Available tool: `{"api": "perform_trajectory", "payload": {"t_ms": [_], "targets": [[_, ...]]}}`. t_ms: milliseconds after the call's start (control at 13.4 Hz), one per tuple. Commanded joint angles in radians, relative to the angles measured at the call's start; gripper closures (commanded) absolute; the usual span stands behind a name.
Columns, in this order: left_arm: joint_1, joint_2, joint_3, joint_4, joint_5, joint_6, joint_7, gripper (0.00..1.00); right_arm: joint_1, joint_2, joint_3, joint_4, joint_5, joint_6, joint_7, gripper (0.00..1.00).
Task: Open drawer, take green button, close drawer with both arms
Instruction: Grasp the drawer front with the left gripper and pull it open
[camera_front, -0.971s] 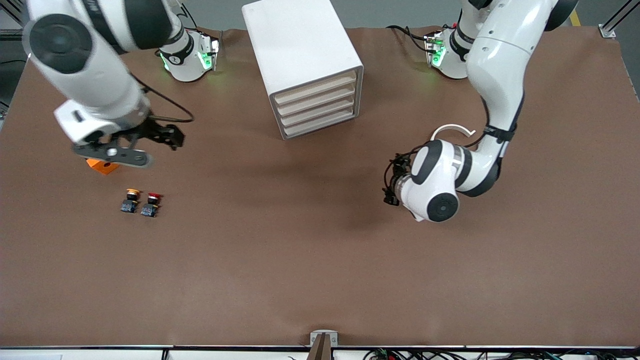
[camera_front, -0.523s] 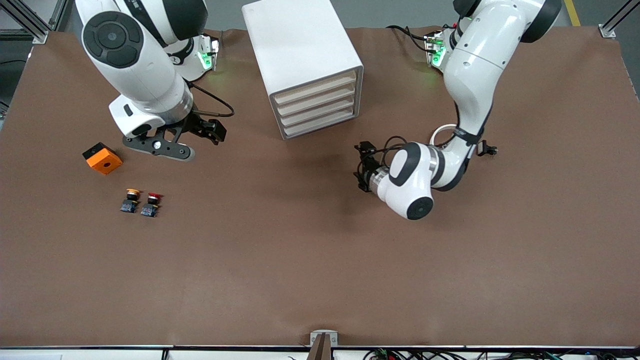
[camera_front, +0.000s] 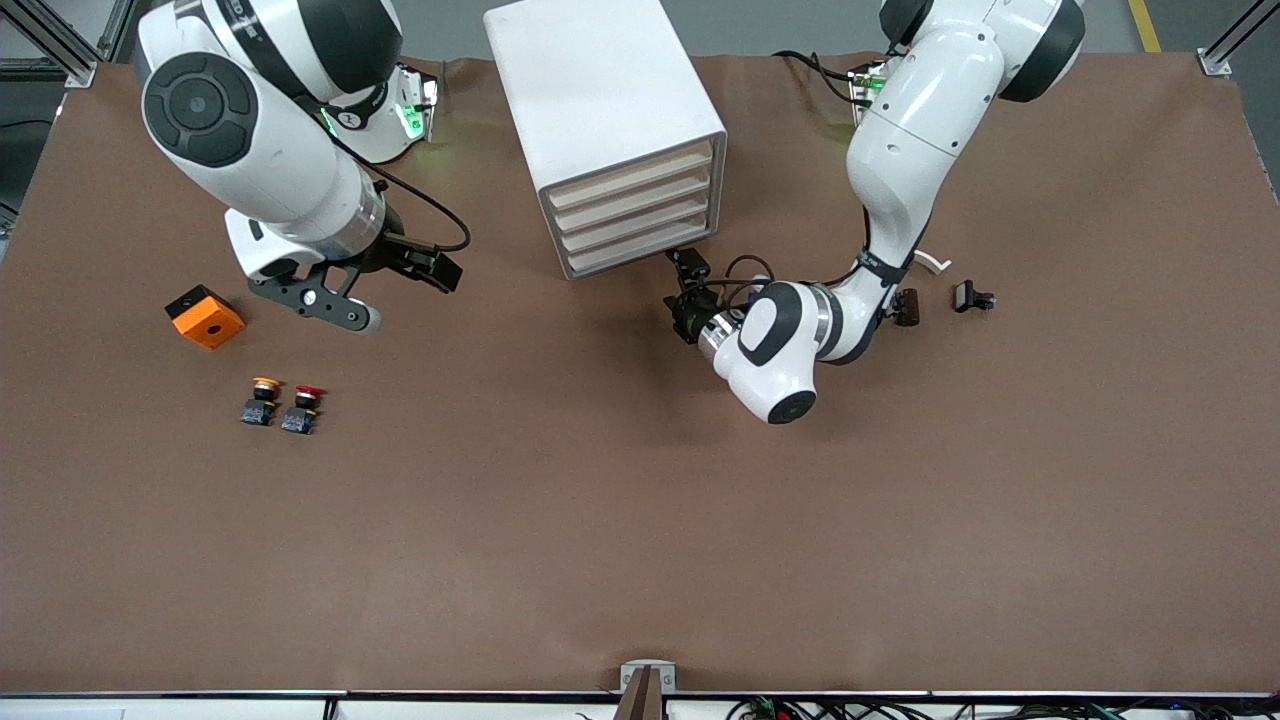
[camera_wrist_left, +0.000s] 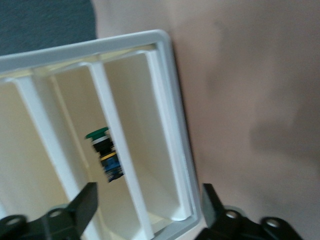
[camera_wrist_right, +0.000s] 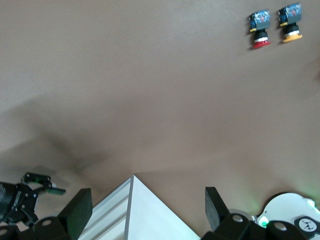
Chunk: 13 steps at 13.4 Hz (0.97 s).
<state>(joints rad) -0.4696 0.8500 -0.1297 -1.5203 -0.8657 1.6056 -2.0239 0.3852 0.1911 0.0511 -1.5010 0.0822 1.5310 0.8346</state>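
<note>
Orange block (camera_front: 205, 317) lies toward the right arm's end of the table (camera_front: 640, 520). A yellow-capped button (camera_front: 262, 398) and a red-capped button (camera_front: 301, 407) stand side by side nearer the front camera; neither is the target.

The right gripper (camera_front: 438, 270) hangs over bare table between the block and the cabinet (camera_front: 600, 90), fingers apart and empty. This arm waits.

The white cabinet stands at mid-table with four drawer fronts, all flush.

The left gripper (camera_front: 688, 290) is just in front of the lowest drawers, fingers spread and holding nothing. Its wrist view shows the button (camera_wrist_left: 102, 155), green cap on a black-and-blue body, inside one cabinet level; which level cannot be confirmed.

Two small black parts (camera_front: 972, 297) lie toward the left arm's end.

Handling, as judged: the button is light and rigid, and its domed cap is likely slippery. Grip the squarer black-and-blue body across its flat sides, not the cap. Being light, it may tip or skid if nudged.
</note>
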Motion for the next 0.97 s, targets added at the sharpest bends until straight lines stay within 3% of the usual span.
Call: {"api": "perform_trajectory", "payload": {"t_ms": [0,373,896], "targets": [[-0.017,0.044,0.004,0.019,-0.07,-0.032,-0.085,0.19,-0.014,0.014,0.004,0.031,0.024,-0.011,0.04,0.0],[-0.064,0.064,0.004,0.019,-0.099,-0.068,-0.145,0.44,-0.017,0.016,0.004,0.033,0.028,-0.008,0.041,0.0],[-0.112,0.084,0.004,0.014,-0.118,-0.107,-0.171,0.49,-0.029,0.022,0.004,0.033,0.056,-0.008,0.04,0.0]]}}
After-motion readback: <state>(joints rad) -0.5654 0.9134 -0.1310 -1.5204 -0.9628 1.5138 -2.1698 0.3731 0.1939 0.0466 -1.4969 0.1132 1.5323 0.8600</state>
